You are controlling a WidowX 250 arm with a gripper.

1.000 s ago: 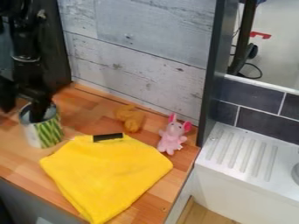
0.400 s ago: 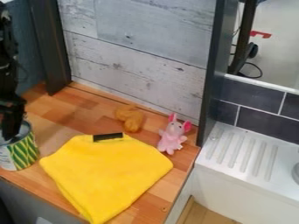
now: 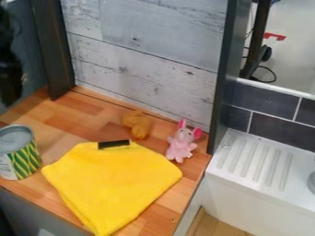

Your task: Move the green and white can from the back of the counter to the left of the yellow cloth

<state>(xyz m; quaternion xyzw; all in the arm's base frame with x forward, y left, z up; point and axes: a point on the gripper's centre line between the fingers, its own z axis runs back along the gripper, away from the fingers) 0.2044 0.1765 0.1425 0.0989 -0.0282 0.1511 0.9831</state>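
"Can [image 3: 21, 159], one, green-and-yellow striped: what change do we enter?"

"Largest first, as we always list. Wooden counter [image 3: 83, 113], one: unaltered. Gripper [image 3: 10, 92], one, black, blurred: a moment ago we had it dipped at the can's mouth; now we log it raised at the left edge, apart from the can. Released or clenched, we cannot tell."

"Yellow cloth [image 3: 113, 184], one?"

"Spread on the counter, unmoved. Next, the can: shifted from farther back to the front left of the counter, upright, left of the cloth. We judge that it bears on the counter alone, free of the gripper."

"Contents, for our container column?"

"Open top, grey within; whether anything lies inside, we cannot tell."

"Smaller stock?"

"Pink plush mouse [image 3: 180, 146], one: behind the cloth's right side. Orange-brown toy [image 3: 139, 125], one, lumpy: left of the mouse, apart from it. Black bar [image 3: 113, 144], one, smallest we hold: at the cloth's back edge."
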